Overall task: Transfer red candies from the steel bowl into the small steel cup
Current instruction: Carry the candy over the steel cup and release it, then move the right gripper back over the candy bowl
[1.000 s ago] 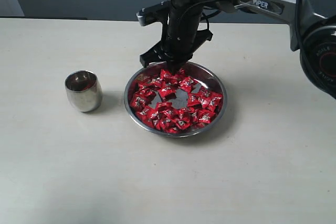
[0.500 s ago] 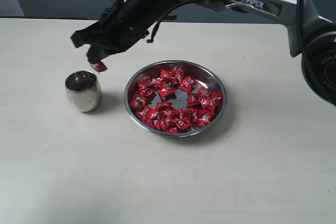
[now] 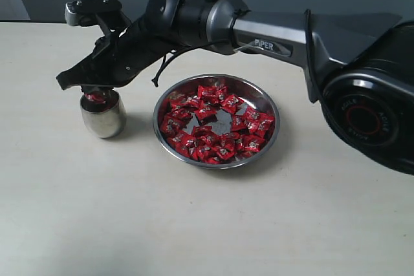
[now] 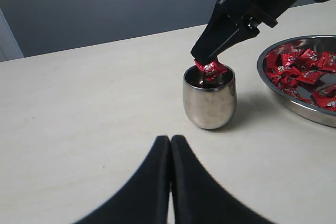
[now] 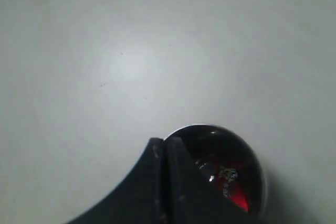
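Observation:
The small steel cup (image 3: pixel 102 116) stands left of the steel bowl (image 3: pixel 277 127), which holds many red candies (image 3: pixel 194 139). My right gripper (image 3: pixel 94 92) reaches across from the right and hangs just over the cup's mouth, shut on one red candy (image 4: pixel 211 68) that sits at the rim. In the right wrist view the closed tips (image 5: pixel 164 142) overlap the cup (image 5: pixel 255 159), with red candy (image 5: pixel 233 187) showing inside. My left gripper (image 4: pixel 170 139) is shut and empty, well above the table, short of the cup (image 4: pixel 209 103). It does not show in the exterior view.
The pale table (image 3: pixel 194 224) carries only the cup and bowl. The right arm's long grey link (image 3: pixel 272 33) spans above the bowl's far side. The bowl's rim (image 4: pixel 294 106) lies just beside the cup in the left wrist view.
My right gripper lifted a candy out of the bowl, swung left with it, and now has come down onto the cup's mouth. The cup and bowl have not moved.

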You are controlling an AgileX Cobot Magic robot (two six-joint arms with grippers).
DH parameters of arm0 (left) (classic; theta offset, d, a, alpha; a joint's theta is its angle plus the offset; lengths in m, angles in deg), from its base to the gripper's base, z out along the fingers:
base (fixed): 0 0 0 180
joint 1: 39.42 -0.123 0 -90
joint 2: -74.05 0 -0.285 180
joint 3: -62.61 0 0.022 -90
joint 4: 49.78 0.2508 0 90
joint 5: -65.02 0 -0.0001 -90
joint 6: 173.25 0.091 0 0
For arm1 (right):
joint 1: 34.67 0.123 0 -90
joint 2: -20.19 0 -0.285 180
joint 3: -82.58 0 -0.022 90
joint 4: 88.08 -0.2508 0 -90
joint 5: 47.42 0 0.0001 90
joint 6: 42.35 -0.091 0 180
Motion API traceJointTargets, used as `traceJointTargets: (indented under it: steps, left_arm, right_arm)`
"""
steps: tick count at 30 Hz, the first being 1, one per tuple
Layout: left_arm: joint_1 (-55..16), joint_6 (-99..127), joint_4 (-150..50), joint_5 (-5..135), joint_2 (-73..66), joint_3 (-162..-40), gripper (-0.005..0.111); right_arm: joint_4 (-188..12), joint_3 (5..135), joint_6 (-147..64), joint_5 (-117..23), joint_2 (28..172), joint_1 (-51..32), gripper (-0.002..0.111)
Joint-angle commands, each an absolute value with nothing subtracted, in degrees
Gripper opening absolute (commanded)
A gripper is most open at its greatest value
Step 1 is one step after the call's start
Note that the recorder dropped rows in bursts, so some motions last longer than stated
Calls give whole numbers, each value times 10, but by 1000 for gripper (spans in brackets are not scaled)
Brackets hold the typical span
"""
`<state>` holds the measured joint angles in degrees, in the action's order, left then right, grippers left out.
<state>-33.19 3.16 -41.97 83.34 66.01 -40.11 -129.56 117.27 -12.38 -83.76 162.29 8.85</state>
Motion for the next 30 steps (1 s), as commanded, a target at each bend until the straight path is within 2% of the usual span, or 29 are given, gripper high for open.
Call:
traceJointTargets:
  steps: [1, 5, 11, 13, 17, 21, 25, 30]
  left_arm:
    - [-330, 28, -420, 828, 663, -402, 0]
    - [-330, 28, -420, 828, 663, -402, 0]
    - [-330, 28, -420, 828, 663, -402, 0]
    - [-330, 28, -420, 828, 663, -402, 0]
    - [-330, 28, -420, 828, 663, -402, 0]
    - [-330, 28, -420, 828, 663, -402, 0]
    - [-330, 28, -420, 828, 663, -402, 0]
    - [-330, 28, -420, 828, 663, -402, 0]
  right_arm:
    - [-1284, 1172, -120, -815, 1624, 87, -1]
    - [-1259, 1172, -120, -813, 1624, 87, 2]
    - [-1240, 1172, -120, -826, 1624, 86, 37]
    - [-1239, 1172, -120, -826, 1624, 86, 41]
    - [-1189, 1172, -136, -834, 1604, 86, 40]
    - [-989, 1172, -303, -864, 1571, 86, 37]
    - [-792, 1172, -461, -962, 1559, 85, 34]
    - [-777, 1172, -462, -1068, 1579, 59, 34]
